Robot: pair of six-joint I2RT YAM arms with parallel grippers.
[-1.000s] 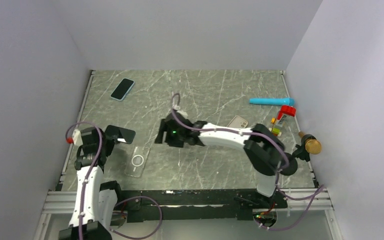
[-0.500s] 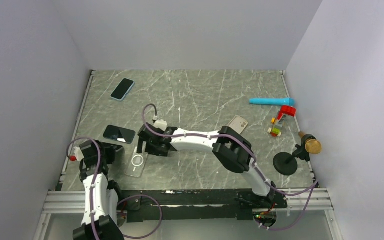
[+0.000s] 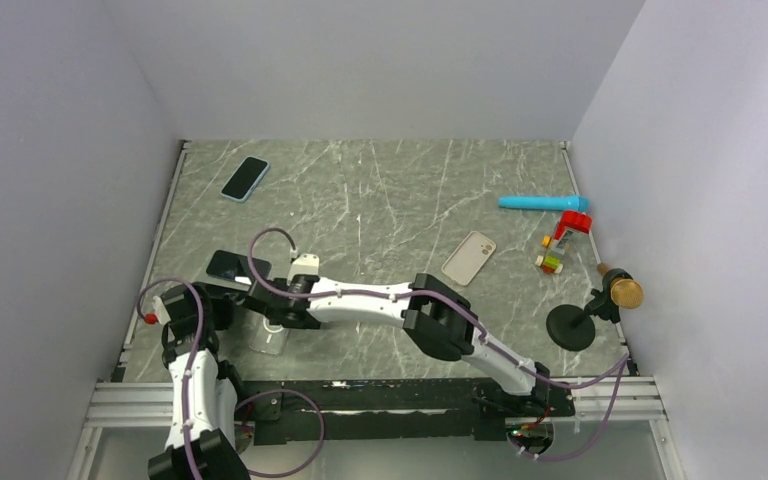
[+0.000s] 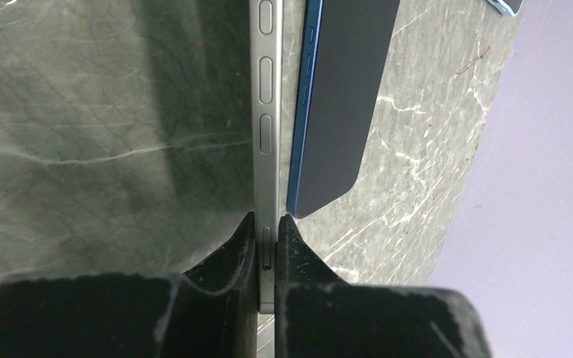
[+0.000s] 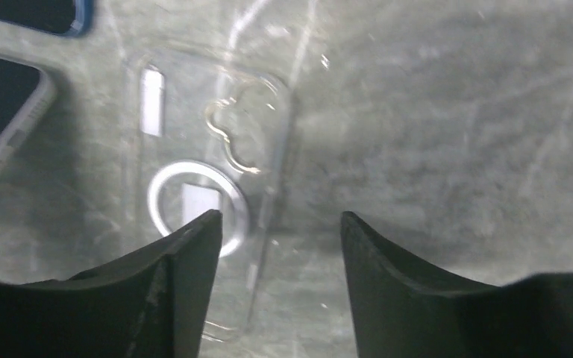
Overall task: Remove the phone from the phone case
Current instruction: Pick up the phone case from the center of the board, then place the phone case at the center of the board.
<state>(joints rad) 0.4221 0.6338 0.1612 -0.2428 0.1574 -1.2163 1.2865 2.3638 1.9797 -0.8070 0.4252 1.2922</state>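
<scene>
My left gripper is shut on the bottom edge of a silver-framed phone and holds it on edge, its side buttons showing in the left wrist view. The empty clear phone case, with a white ring on its back, lies flat on the marble table; in the top view it sits just right of the left arm. My right gripper is open and hovers over the case's near right edge, touching nothing; in the top view it is over the case. The silver phone's corner shows in the right wrist view.
A dark blue phone lies flat just beyond the held phone, also seen from the left wrist. A light blue cased phone lies far left, a beige phone at centre right. A blue tube, toy bricks and a gold-headed stand are right.
My right arm has moved lower and toward the near edge, to over the clear case. My left arm has come down, still holding the phone.
</scene>
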